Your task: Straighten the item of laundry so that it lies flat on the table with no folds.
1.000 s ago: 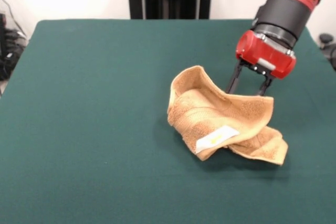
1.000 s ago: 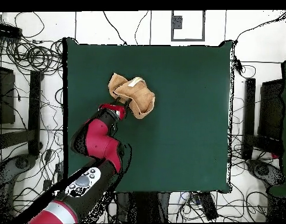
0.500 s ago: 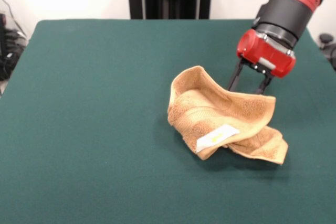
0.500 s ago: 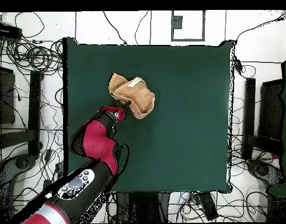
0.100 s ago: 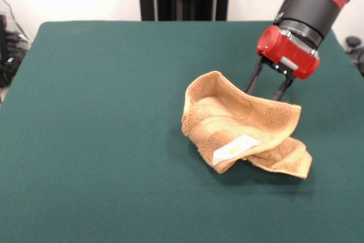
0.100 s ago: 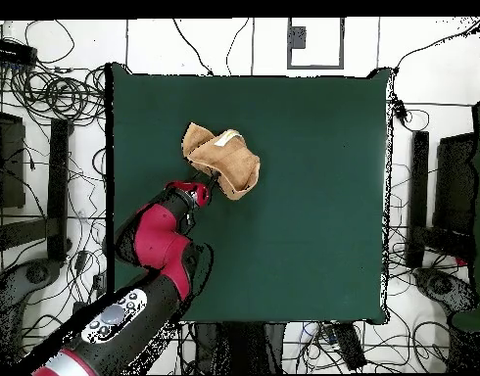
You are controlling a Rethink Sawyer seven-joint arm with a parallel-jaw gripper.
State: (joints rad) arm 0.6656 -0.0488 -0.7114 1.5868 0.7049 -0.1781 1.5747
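While the towel (image 5: 242, 126) lies crumpled on the green worktop (image 5: 96, 112), the claw (image 5: 266, 87) stands just behind its raised far edge, its two dark fingers (image 5: 252, 81) spread apart and holding nothing. In the front view the fingertips sit at the rim of the cloth; whether they touch it cannot be told. Against the frame a second ago, the red claw body sits slightly higher and a little further back, so more of each finger shows above the cloth. The towel has kept its place over that second, but the right corner of its raised back flap has shifted slightly to the right.

The towel is bunched into a loose heap right of the worktop's middle in the front view. One fold rears up as a curved flap on its left side, and another runs along the back. A lower layer spreads out flat toward the front right. The white-yellow tag (image 5: 235, 149) lies on the near side of the heap, facing up.

From overhead, the towel (image 6: 224, 162) rests in the left half of the worktop (image 6: 303, 215), with the claw (image 6: 207, 183) at its lower edge and the red arm (image 6: 156, 245) reaching in from the bottom left.
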